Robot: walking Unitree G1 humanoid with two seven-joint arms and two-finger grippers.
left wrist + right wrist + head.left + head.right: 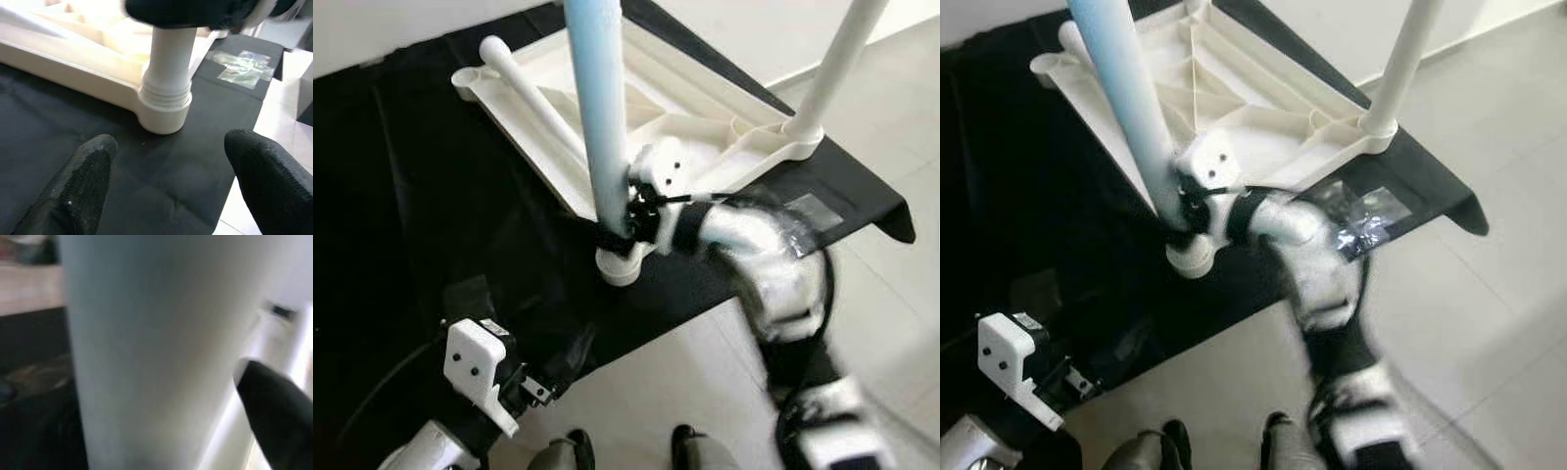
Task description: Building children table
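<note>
Low beside the black-draped worktop (431,196), the left hand (540,384) hangs spread and empty. Right hand (641,220) is open around the blue-tinted leg (602,117) above its corner socket (622,266) of the upturned tabletop (636,108); twisting off-axis could cross-thread it.

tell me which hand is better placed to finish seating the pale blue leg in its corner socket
Right. The right hand is open around the pale blue plastic leg just above the white tabletop's corner socket. The left hand hangs open, low over the black cloth.
</note>
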